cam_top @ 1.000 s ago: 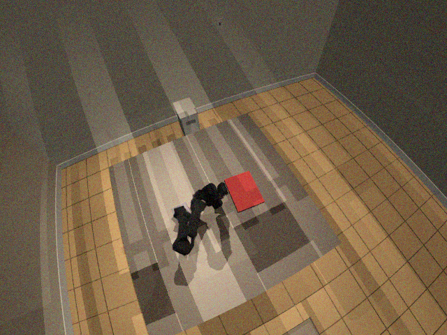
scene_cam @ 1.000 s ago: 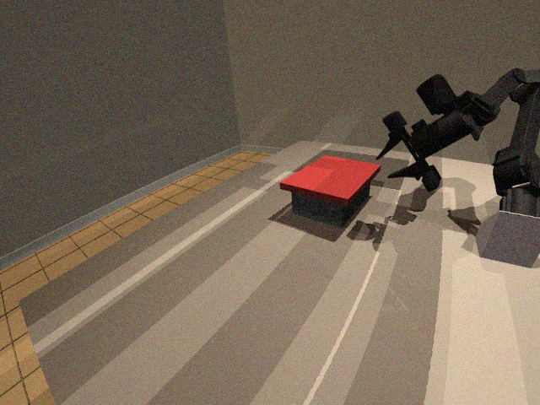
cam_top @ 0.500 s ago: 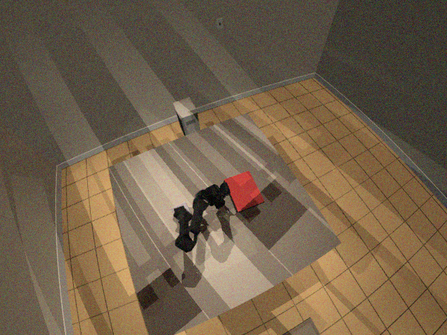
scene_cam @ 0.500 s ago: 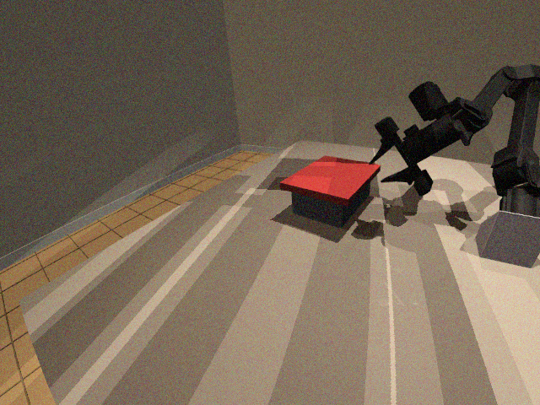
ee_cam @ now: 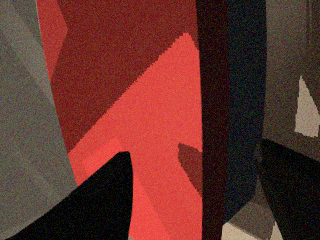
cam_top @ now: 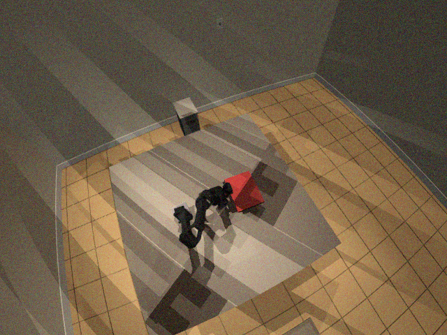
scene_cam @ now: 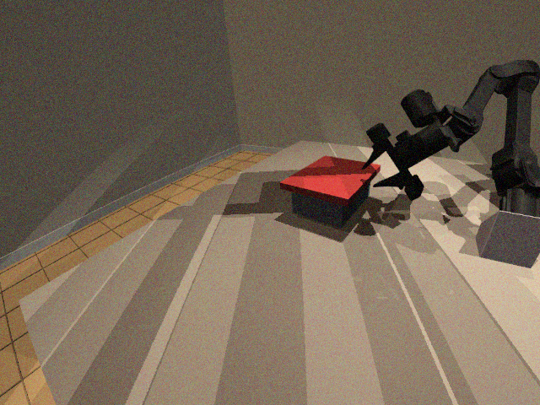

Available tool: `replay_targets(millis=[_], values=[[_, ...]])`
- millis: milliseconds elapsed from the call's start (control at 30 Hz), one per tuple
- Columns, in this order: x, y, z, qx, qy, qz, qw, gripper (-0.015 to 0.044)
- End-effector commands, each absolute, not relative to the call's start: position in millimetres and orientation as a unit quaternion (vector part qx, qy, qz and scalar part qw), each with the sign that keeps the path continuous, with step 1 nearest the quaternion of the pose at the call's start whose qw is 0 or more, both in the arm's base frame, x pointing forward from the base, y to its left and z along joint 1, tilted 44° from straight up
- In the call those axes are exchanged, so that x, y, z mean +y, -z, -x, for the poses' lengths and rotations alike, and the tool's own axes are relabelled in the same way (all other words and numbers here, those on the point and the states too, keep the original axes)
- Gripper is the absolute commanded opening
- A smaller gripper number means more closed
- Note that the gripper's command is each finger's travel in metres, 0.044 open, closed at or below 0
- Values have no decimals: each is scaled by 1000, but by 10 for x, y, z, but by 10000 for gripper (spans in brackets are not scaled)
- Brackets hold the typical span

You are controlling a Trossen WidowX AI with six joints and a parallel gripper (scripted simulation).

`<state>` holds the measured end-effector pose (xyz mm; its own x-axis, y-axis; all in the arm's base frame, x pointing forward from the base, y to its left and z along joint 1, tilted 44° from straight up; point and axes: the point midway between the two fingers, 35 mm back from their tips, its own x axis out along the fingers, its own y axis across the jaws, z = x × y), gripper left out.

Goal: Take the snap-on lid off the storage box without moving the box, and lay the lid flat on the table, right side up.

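Observation:
The red square lid (cam_top: 248, 190) (scene_cam: 326, 178) (ee_cam: 160, 110) sits flat on top of the dark blue storage box (scene_cam: 320, 209) (ee_cam: 245, 100), its rim overhanging the box walls. The box stands on the table (scene_cam: 266, 305). My gripper (scene_cam: 369, 177) (ee_cam: 194, 156) is partly open and empty, at the lid edge nearest the arm. In the exterior view one fingertip is just over the lid's top near the edge, the other lower and outside, beside the box wall. Whether either touches the lid cannot be told. The fingertips are hard to make out in the top view.
A grey block (scene_cam: 508, 240) stands near the arm's base. A pale and dark upright cabinet (cam_top: 187, 118) stands by the table's far edge, against the wall. Striped shadows cross the table and lid. Tiled floor (cam_top: 375, 169) surrounds the table.

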<state>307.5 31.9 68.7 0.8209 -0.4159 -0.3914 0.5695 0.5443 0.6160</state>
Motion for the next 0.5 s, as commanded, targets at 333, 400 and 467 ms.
replay_targets(millis=[333,400,467], values=[[200,-598,-3258,98,279,-382,876,235],[187,-591,-3273,97,278,-381,876,235],[185,-590,-3275,97,278,-381,876,209]])
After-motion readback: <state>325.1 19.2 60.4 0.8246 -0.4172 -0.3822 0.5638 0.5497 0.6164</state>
